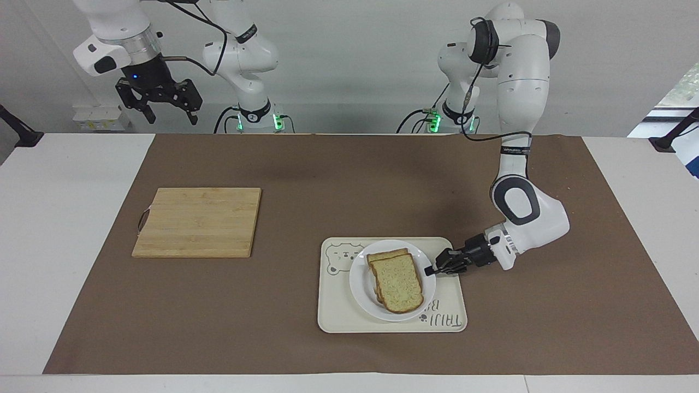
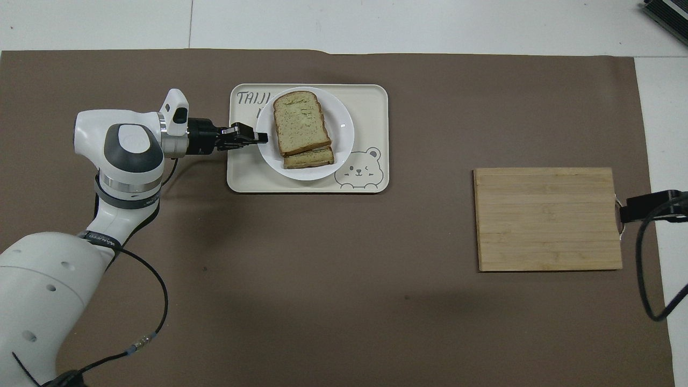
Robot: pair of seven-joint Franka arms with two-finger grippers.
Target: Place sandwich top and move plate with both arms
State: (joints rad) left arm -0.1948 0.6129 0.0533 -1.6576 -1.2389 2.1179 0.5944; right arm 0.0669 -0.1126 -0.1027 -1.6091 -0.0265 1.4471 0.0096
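The sandwich top (image 1: 399, 282) (image 2: 300, 120) lies on a lower bread slice (image 2: 310, 157) on the small white plate (image 1: 361, 284) (image 2: 342, 129). The plate is over the cream bear tray (image 1: 338, 322) (image 2: 371, 102), low on it; I cannot tell whether it rests there. My left gripper (image 1: 431, 269) (image 2: 262, 138) reaches in slanting down from the left arm's end and is shut on the plate's rim. My right gripper (image 1: 170, 117) hangs open and empty, high over the right arm's end of the table, and waits.
A wooden cutting board (image 1: 199, 221) (image 2: 548, 217) lies on the brown mat (image 1: 349, 174) toward the right arm's end, nearer to the robots than the tray. White tabletop borders the mat at both ends.
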